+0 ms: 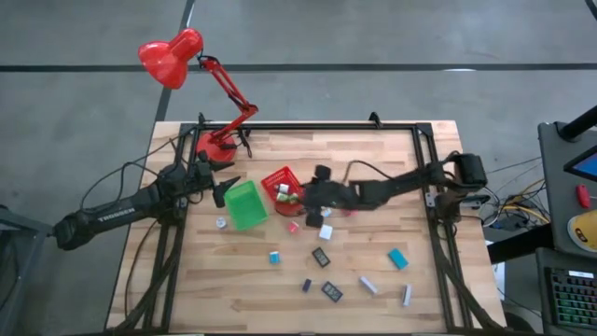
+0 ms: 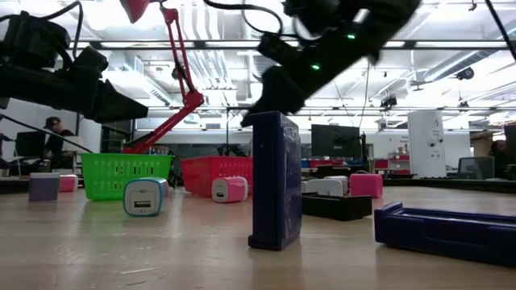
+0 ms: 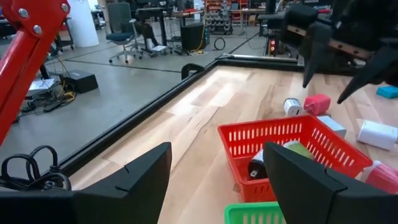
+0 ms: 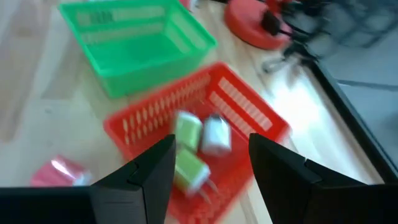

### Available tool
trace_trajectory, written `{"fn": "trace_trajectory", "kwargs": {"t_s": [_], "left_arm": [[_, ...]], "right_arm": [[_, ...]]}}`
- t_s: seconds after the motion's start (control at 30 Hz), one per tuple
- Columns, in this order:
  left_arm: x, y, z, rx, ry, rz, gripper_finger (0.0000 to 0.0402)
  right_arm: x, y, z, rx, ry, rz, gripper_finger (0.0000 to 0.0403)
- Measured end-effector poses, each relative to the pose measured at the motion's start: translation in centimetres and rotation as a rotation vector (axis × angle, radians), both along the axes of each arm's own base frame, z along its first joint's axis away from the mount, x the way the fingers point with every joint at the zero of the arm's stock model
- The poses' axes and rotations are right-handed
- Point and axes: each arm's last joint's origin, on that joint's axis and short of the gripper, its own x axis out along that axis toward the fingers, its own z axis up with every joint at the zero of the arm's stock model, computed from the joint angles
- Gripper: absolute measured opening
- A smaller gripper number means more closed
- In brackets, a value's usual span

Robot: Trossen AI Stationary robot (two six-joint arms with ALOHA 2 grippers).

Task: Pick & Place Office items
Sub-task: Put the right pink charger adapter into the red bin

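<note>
Table: pale wood table (image 1: 373, 177) with a dark frame, grey floor around it
Left gripper (image 1: 224, 185): just left of the green bin, fingers spread, holding nothing
Green bin (image 1: 245, 204): left of the red bin, looks empty
Red bin (image 1: 280, 179): holds two green blocks (image 4: 187, 149) and a white block (image 4: 217, 135)
Right gripper (image 1: 315, 213): just right of the red bin, fingers apart, empty
Loose items: pink block (image 4: 61, 171), teal block (image 1: 398, 259) and black pieces (image 1: 322, 256) right of and below the red bin

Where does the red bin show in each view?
High: red bin at table centre, right of the green bin.
Low: mid-distance, right of the green bin.
Left wrist: ahead, items inside.
Right wrist: below the open gripper.
Shared landmark: green bin.
</note>
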Motion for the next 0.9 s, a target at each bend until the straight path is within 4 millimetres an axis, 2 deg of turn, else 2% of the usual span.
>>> {"fn": "trace_trajectory", "kwargs": {"t_s": [0.27, 0.57, 0.9], "left_arm": [[0.0, 0.0, -0.1, -0.004, 0.009, 0.0, 0.0257], [0.1, 0.0, -0.1, -0.006, 0.011, 0.0, 0.0257], [0.1, 0.0, -0.2, -0.007, 0.015, 0.0, 0.0257]], "right_arm": [[-5.3, 2.2, -1.0, 0.012, -0.055, -0.188, 0.0201], [-10.6, 2.2, -2.8, 0.159, -0.048, -0.285, 0.0201], [-13.8, 2.9, -4.1, 0.257, 0.007, -0.346, 0.0201]]}}
